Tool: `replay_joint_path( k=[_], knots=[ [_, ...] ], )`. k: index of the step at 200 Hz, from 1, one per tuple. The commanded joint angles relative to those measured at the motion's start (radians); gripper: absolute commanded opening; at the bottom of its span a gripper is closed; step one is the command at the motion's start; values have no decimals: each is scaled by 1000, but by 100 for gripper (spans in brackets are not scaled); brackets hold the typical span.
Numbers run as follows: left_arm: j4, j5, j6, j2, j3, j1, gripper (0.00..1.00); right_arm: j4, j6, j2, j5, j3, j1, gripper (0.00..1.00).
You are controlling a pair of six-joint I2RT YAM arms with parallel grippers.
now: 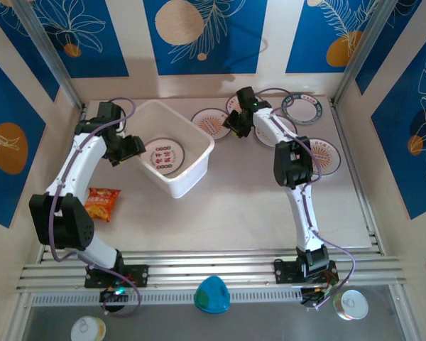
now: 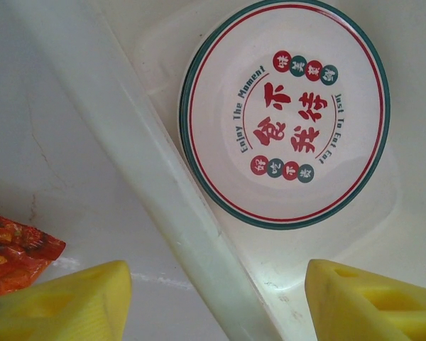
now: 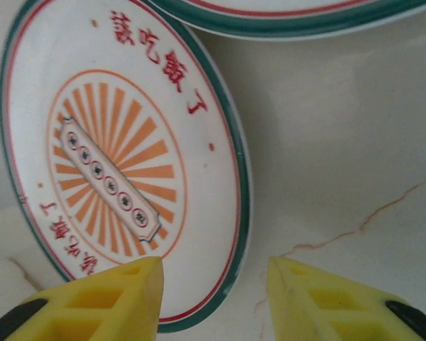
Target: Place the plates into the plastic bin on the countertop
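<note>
Sunburst plate (image 3: 121,170): right fingers (image 3: 92,298) stand part-open astride its rim; best pinched squarely, then lifted clear of the table (image 3: 341,142); left fingers (image 2: 64,298) wide, empty, over plastic bin (image 2: 149,177).

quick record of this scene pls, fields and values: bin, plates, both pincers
bin: translucent white rectangular plastic bin on the pale beige countertop
in bin: round white plate, green rim, red characters, lying flat
outside bin: at least four plates on the countertop, right of it
left pincer: open, astride the bin's wall
right pincer: open, astride the rim of a white plate with orange sunburst centre
other: orange snack packet left of the bin
</note>
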State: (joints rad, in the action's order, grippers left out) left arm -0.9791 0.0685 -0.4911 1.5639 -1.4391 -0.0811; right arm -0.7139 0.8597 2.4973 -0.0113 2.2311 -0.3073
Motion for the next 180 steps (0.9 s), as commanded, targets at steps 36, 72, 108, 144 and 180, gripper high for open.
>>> replay_joint_path(
  k=[36, 72, 108, 144, 180],
  knots=[
    [-35, -22, -4, 13, -29, -8, 66, -41, 22, 26, -37, 15, -19, 41],
    [-36, -24, -9, 12, -29, -10, 66, 2, 57, 66, -26, 30, -28, 38],
    [-36, -24, -12, 13, -24, -11, 66, -11, 69, 108, -37, 79, -33, 34],
    [-33, -19, -11, 10, -24, -19, 66, -4, 75, 106, -74, 78, -39, 23],
    [-28, -12, -10, 4, -18, -21, 66, 28, 69, 37, -127, 16, -47, 11]
  ],
)
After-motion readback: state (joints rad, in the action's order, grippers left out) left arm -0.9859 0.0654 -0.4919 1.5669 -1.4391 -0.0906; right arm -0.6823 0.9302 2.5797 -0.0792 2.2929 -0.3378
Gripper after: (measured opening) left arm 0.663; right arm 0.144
